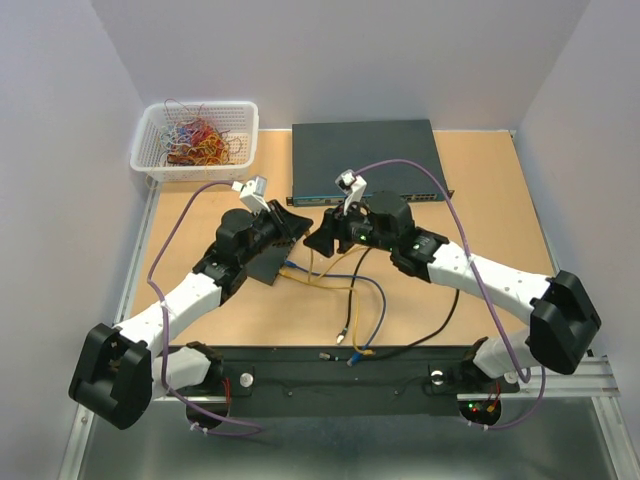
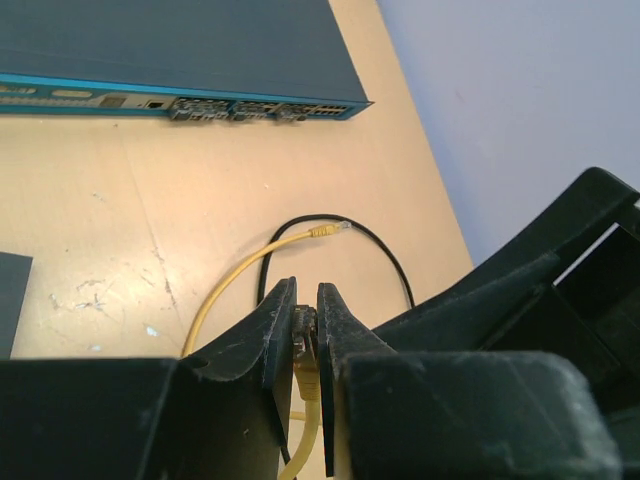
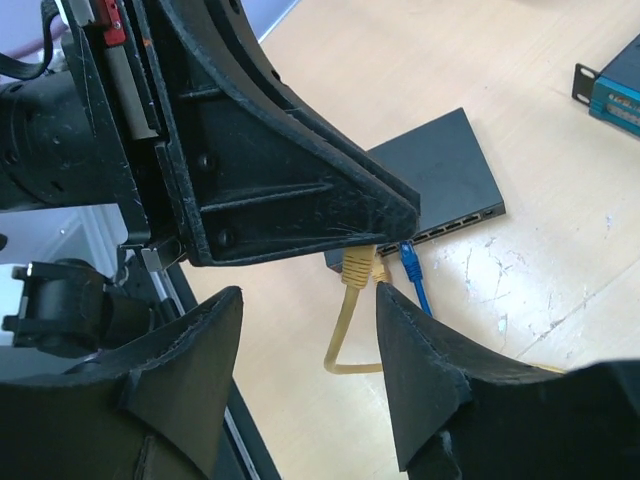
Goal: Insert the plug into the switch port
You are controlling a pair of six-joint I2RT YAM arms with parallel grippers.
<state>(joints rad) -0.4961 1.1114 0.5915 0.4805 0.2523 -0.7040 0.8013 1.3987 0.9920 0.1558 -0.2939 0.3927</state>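
My left gripper (image 2: 306, 290) is shut on a yellow plug (image 2: 304, 345), its yellow cable hanging down between the fingers. In the right wrist view the left gripper holds that plug (image 3: 356, 266) in the air, just in front of the small black box (image 3: 440, 170) and its row of ports (image 3: 462, 222). A blue plug (image 3: 408, 262) sits at that row. My right gripper (image 3: 305, 320) is open and empty, its fingers on either side of the hanging yellow cable. In the top view both grippers (image 1: 293, 222) (image 1: 322, 238) meet above the box (image 1: 266, 266).
The large grey-blue rack switch (image 1: 365, 152) lies at the back, also in the left wrist view (image 2: 170, 50). A white basket (image 1: 195, 140) of coloured wires stands back left. Loose yellow, blue and black cables (image 1: 350, 295) trail toward the near edge. Another yellow plug (image 2: 328, 230) lies on the table.
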